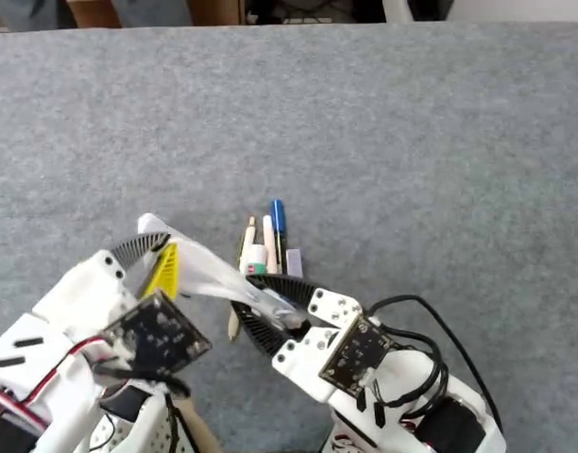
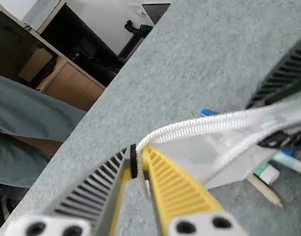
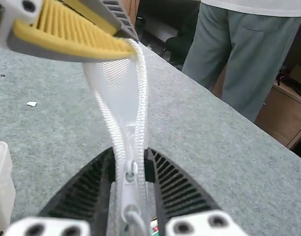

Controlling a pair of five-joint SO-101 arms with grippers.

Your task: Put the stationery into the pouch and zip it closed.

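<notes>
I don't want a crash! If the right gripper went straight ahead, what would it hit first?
Probably the left gripper, holding the far end of the pouch the right gripper pinches; depth is unclear.

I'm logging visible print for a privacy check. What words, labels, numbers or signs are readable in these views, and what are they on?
No text can be read in any view.
White stick with a green band: any label is too small to read.
Blue pen: no legible print.
Circuit boards on the arms: markings too small to read.
Pouch: no print visible.
</notes>
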